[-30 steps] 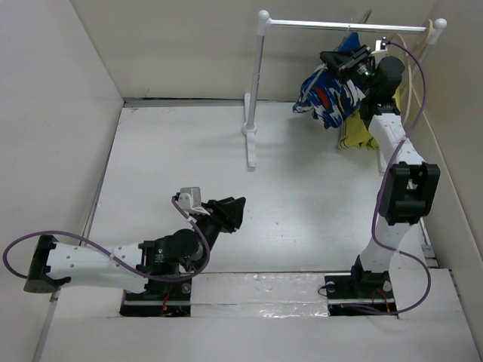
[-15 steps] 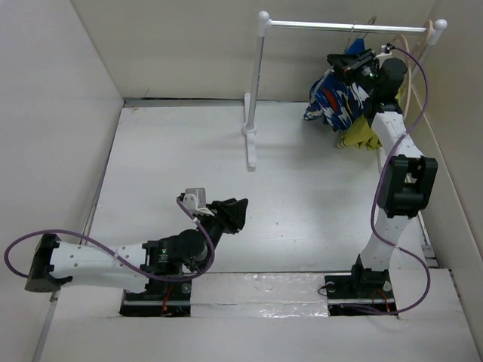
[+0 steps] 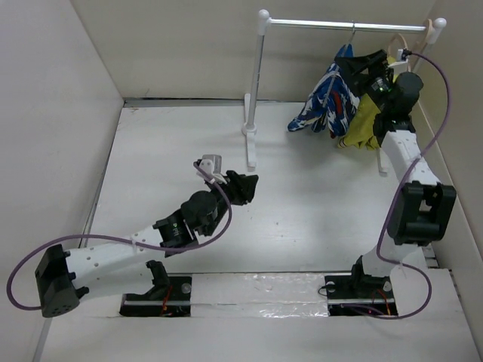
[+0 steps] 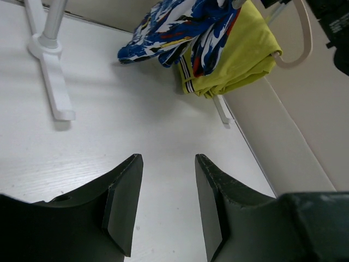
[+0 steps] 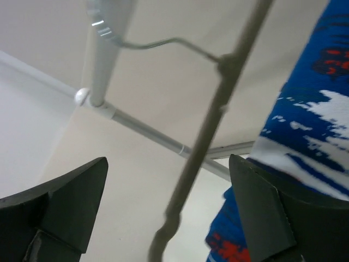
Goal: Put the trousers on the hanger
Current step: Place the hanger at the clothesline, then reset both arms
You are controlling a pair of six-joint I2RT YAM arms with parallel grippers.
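The blue-and-white printed trousers point(image 3: 324, 102) hang draped below the rail point(image 3: 339, 26) at the back right, on the thin grey hanger point(image 3: 352, 34). In the right wrist view the hanger point(image 5: 210, 128) runs as a slim rod between my wide-open jaws without touching them, its hook over the rail point(image 5: 106, 33); the trousers point(image 5: 311, 125) hang by the right finger. My right gripper point(image 3: 364, 68) point(image 5: 168, 161) is open just right of the trousers. My left gripper point(image 3: 247, 186) point(image 4: 166, 158) is open and empty over mid-table, facing the trousers point(image 4: 174, 27).
A yellow garment point(image 3: 366, 124) point(image 4: 234, 60) on a pale beige hanger point(image 3: 400, 45) point(image 4: 302, 38) hangs right behind the trousers. The rack's white post point(image 3: 256, 90) and foot point(image 3: 250, 147) point(image 4: 52, 82) stand mid-table. Walls close in on the right and back.
My right gripper has opened and let go, drawing back to the right; the trousers now hang free and spread leftward. My left arm has reached forward towards the rack.
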